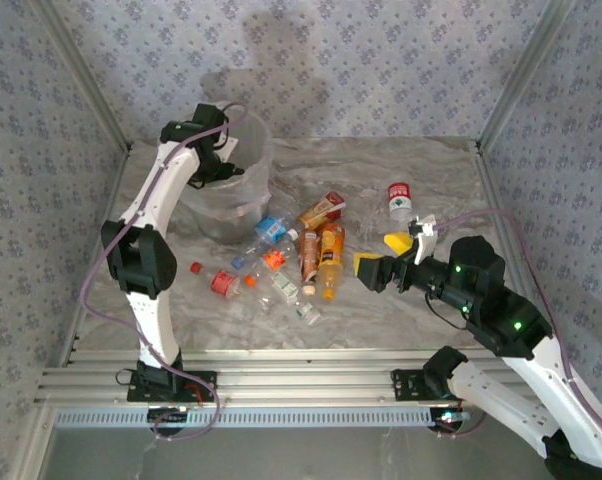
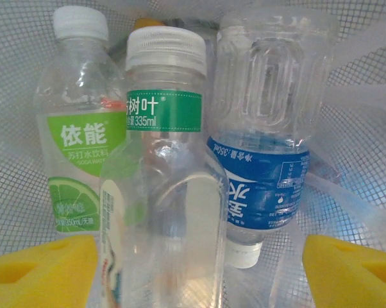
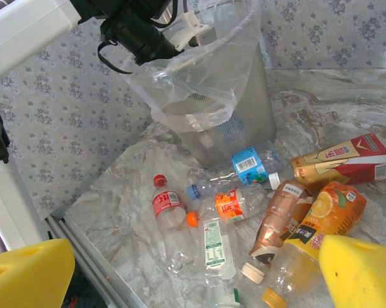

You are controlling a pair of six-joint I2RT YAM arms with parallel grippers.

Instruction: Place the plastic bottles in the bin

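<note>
Three plastic bottles sit just ahead of the left end effector [image 2: 196,276], inside the bin [image 2: 13,212], their long axes running away from it. Its yellow pads [image 2: 45,273] stand wide apart, gripping nothing. The green-banded bottle [image 2: 164,192], marked "335ml", and the lime-labelled bottle [image 2: 81,141], reading "依能", have white caps pointing away. The blue-labelled bottle [image 2: 263,128], marked "350ml", points its cap back. The right end effector [image 3: 198,276] is spread wide and empty. Beyond it more bottles lie on the surface [image 3: 347,102], an orange juice bottle [image 3: 321,218] cap-first toward it.
</note>
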